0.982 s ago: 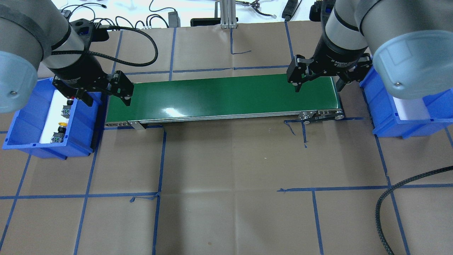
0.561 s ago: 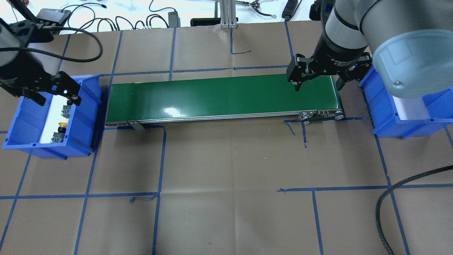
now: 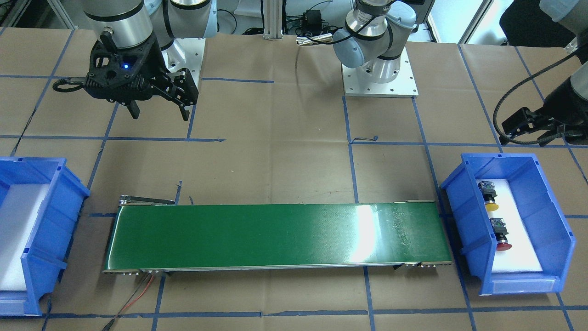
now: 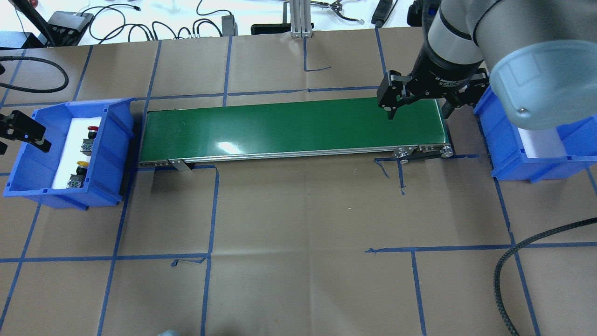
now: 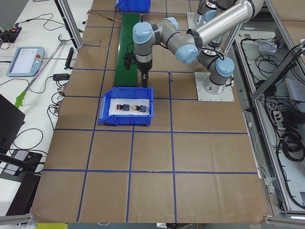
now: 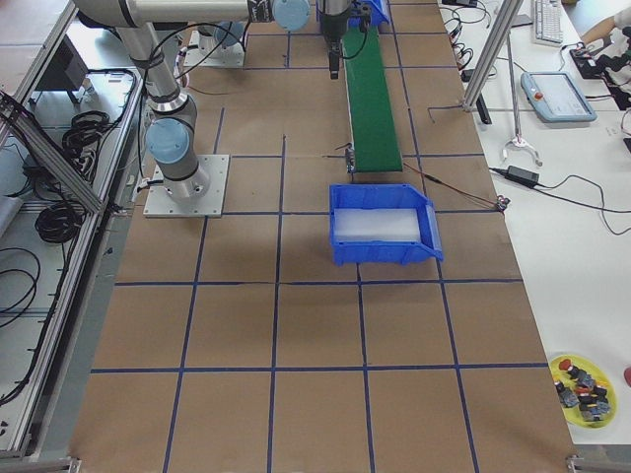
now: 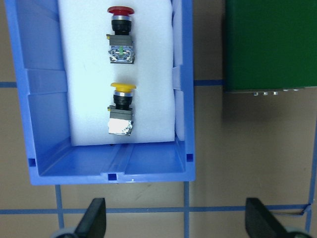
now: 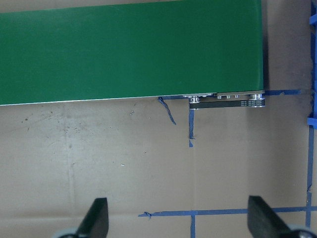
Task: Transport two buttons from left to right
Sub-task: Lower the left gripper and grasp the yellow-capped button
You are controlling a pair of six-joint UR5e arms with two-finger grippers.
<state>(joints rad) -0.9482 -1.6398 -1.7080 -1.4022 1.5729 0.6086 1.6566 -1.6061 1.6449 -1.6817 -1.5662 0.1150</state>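
Two buttons lie on white foam in the left blue bin: a red-capped button and a yellow-capped button. Both also show in the overhead view, red and yellow, and in the front view, red and yellow. My left gripper is open and empty, above the left blue bin, at the overhead view's left edge. My right gripper is open and empty above the table in front of the right part of the green conveyor belt.
A second blue bin with bare white foam stands right of the belt. A black braided cable lies at the near right. Cables and small devices lie along the table's far edge.
My left gripper has moved left from the belt's left end to above the bin. The right gripper has barely moved. The buttons have not moved.
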